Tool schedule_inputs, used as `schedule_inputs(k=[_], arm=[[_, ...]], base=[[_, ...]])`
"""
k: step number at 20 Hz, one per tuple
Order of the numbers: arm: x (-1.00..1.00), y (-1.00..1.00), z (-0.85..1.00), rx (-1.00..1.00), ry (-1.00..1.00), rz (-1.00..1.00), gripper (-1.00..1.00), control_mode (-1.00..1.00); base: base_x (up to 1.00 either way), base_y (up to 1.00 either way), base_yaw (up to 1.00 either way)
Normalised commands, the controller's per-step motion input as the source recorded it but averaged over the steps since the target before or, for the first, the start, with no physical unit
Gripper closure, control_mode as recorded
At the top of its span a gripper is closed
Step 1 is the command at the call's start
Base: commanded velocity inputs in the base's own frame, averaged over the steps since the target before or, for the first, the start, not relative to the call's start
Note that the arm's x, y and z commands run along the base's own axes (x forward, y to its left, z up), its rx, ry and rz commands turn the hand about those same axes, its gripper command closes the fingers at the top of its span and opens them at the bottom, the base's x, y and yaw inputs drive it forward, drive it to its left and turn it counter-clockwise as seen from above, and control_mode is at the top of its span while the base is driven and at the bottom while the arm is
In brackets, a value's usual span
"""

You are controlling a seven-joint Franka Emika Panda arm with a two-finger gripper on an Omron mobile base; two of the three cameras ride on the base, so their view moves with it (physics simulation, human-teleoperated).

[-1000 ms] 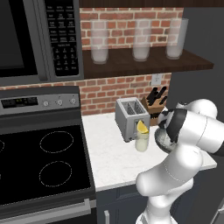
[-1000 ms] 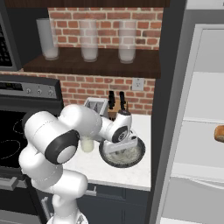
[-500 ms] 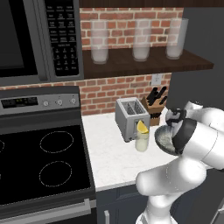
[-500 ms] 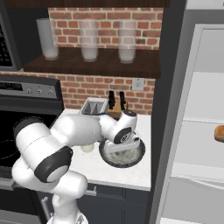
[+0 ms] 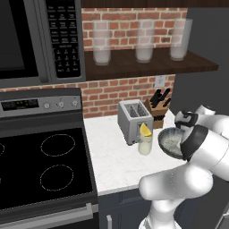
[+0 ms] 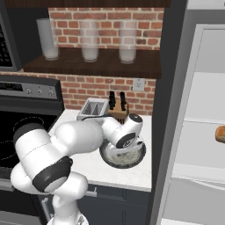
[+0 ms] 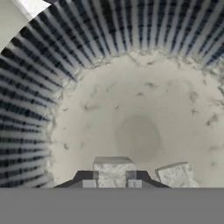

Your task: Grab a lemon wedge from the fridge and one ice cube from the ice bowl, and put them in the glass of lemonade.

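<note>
A white robot arm reaches down into the ice bowl (image 6: 123, 154) at the near right end of the counter. In the hand view, the gripper (image 7: 111, 177) has its two dark fingertips drawn close together around a pale ice cube (image 7: 111, 169) on the bowl's whitish floor; a second cube (image 7: 176, 174) lies just to its right. The held cube looks small, hard and light, probably slick, so flat opposite faces are the best hold. Slightly farther and to the left stands the glass of lemonade (image 5: 145, 144), a yellow lemon wedge (image 5: 145, 129) at its rim, the toaster (image 5: 133, 120) behind it.
</note>
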Motion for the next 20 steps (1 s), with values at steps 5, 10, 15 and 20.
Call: schedule_inputs(k=[5,10,15,20], arm=[[0.00,0.00,0.12,0.04,-0.01,0.01,1.00,-1.00],[-0.01,0.09,0.47,0.05,0.00,0.04,1.00,-1.00],[-0.01,0.46,1.00,-0.08,0.02,0.03,1.00,-1.00],[-0.11,0.74,0.65,-0.09,0.08,0.09,1.00,-1.00]], base=[[0.00,0.00,0.00],[0.00,0.00,0.00],[0.00,0.00,0.00],[0.00,0.00,0.00]])
